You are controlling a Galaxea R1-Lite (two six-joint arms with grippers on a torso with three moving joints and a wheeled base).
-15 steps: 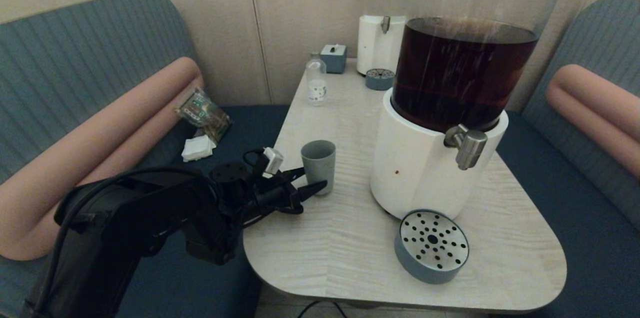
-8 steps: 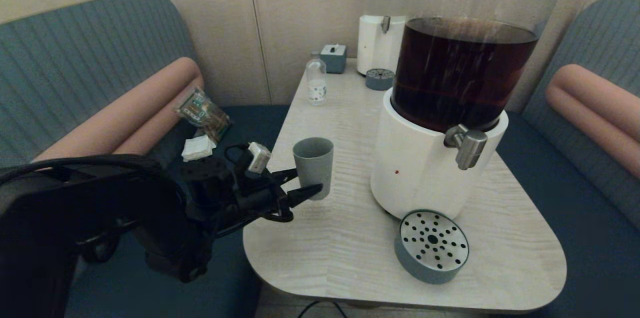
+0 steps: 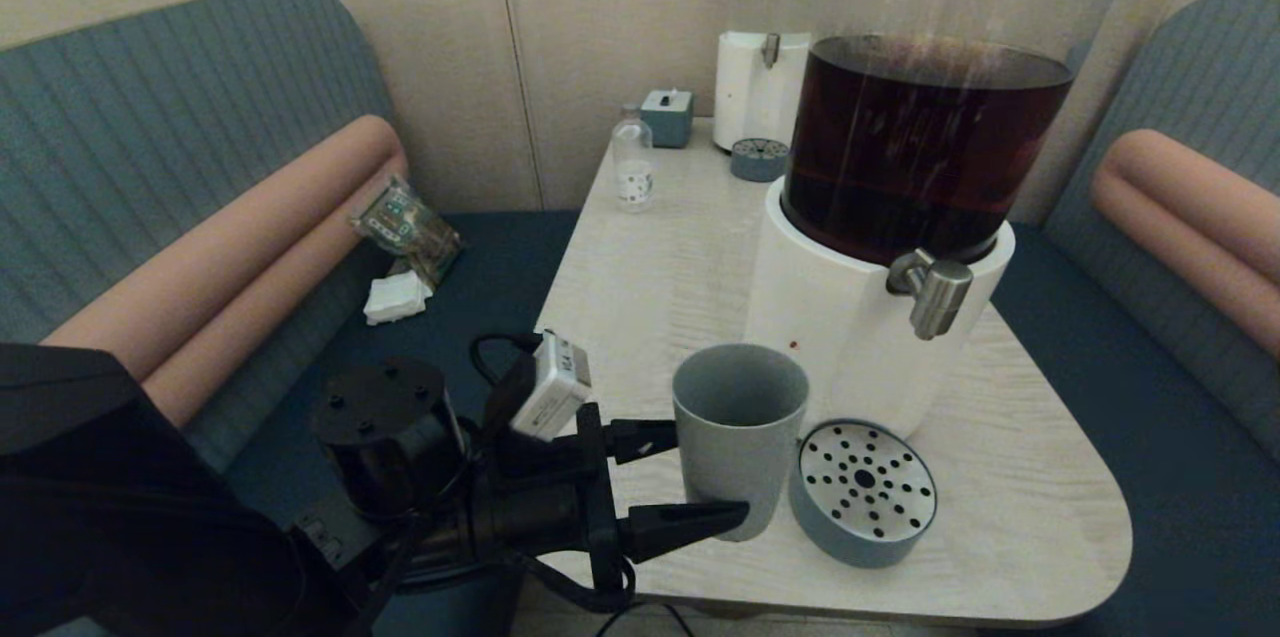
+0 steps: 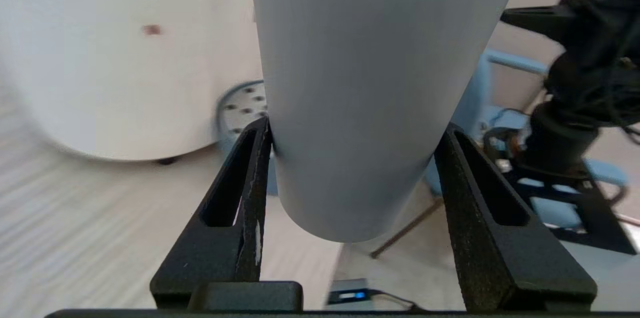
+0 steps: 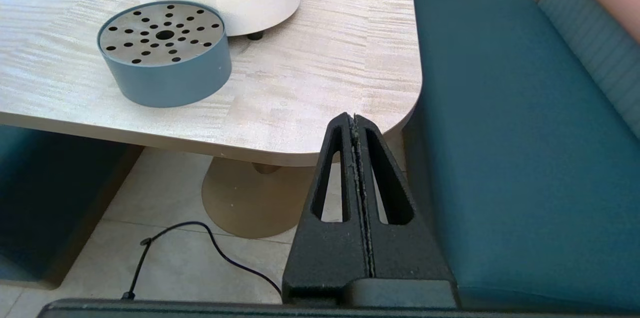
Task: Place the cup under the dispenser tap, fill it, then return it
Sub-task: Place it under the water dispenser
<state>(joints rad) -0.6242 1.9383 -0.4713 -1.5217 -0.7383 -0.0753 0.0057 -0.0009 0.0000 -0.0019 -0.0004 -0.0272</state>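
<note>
The grey-blue cup [image 3: 740, 427] hangs upright above the table's front edge, just left of the round perforated drip tray [image 3: 865, 492]. My left gripper [image 3: 705, 477] is shut on the cup, one finger on each side of its lower half. The left wrist view shows the cup [image 4: 370, 83] filling the space between the fingers of the left gripper [image 4: 355, 127], its base clear of the tabletop. The steel dispenser tap [image 3: 935, 292] juts from the white base of the brown-liquid dispenser [image 3: 830, 337], above the tray and to the right of the cup. My right gripper [image 5: 354, 118] is shut and empty, low beside the table's front right corner.
At the back of the table [image 3: 680, 247] stand a clear-tank dispenser [image 3: 765, 67], its small drip tray [image 3: 759, 157], a small clear bottle [image 3: 632, 167] and a blue-grey box [image 3: 667, 115]. A snack packet [image 3: 405, 222] and tissue [image 3: 397, 297] lie on the left bench. A cable [image 5: 200, 230] runs across the floor.
My left gripper has lifted the cup off the left middle of the table and carried it forward and to the right, to beside the drip tray.
</note>
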